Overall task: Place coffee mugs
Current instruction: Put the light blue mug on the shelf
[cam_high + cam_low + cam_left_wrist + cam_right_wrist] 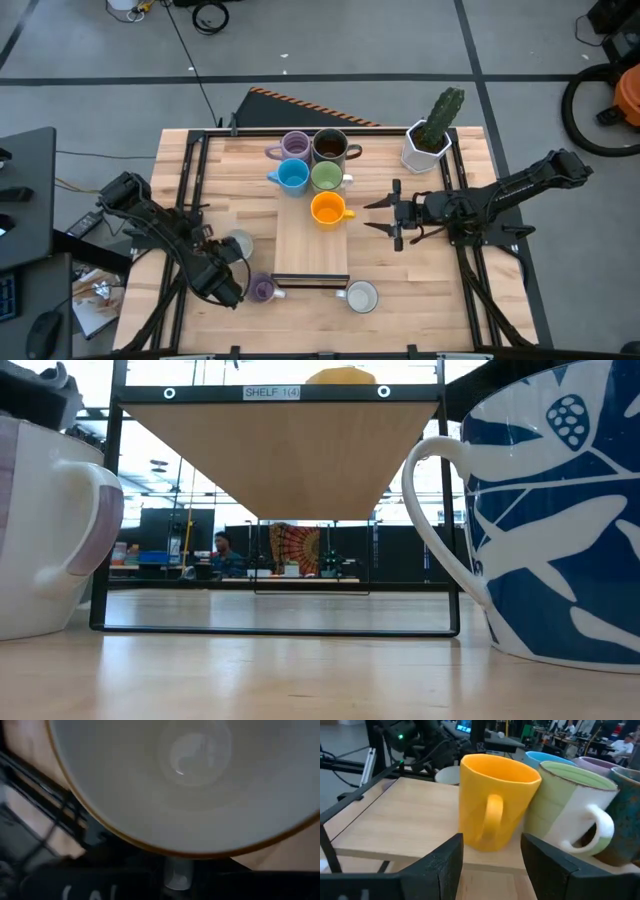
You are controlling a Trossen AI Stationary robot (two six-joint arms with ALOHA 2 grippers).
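Lower left of the high view: left gripper (228, 262) over a white mug (238, 245), gripping it. Centre: five mugs on the raised shelf (310, 250), namely purple (295, 145), dark brown (330, 147), blue (293, 176), green (326, 177) and orange (328, 208); lower down, a second purple mug (262, 289) and second white mug (360, 296) on the table, so roughly three left to place. Right of centre: right gripper (385, 216) released, fingers spread, just beside the orange mug's handle.

Five mugs (313, 174) sit on the shelf (300, 245); the right tool (383, 216) (fingers spread) faces the orange mug (327, 209).
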